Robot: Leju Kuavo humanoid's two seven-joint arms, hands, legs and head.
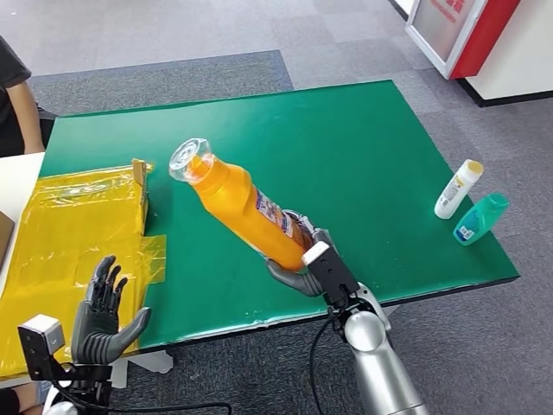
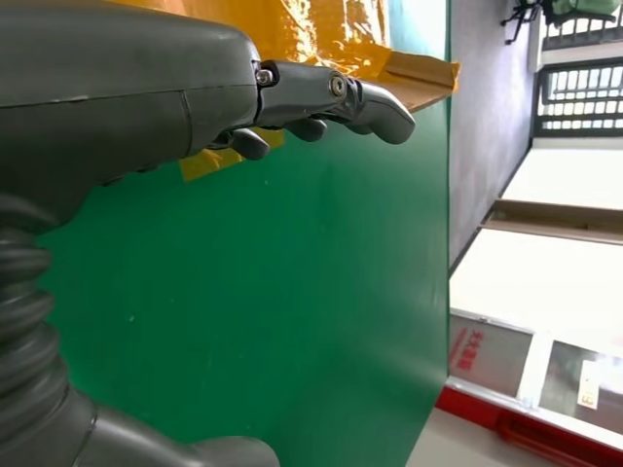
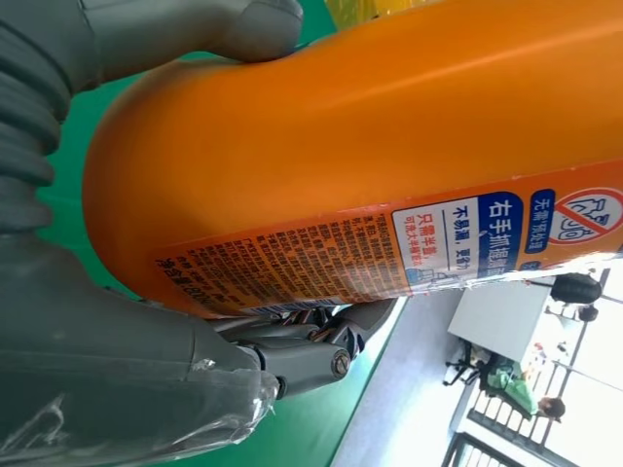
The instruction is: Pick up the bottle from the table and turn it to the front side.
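The right hand [image 1: 305, 264] grips the orange bottle [image 1: 241, 203] by its base, tilted above the green mat [image 1: 365, 147]. The left hand [image 1: 104, 316] hovers at the mat's near corner, fingers apart.

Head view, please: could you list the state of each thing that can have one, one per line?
orange bottle: lifted off the table, tilted, clear cap pointing away, gripped near its base.
right hand: holds the orange bottle.
left hand: open, fingers spread, holding nothing.
white bottle: standing on the green mat, capped.
teal bottle: standing beside the white bottle.
yellow bag: spread flat.
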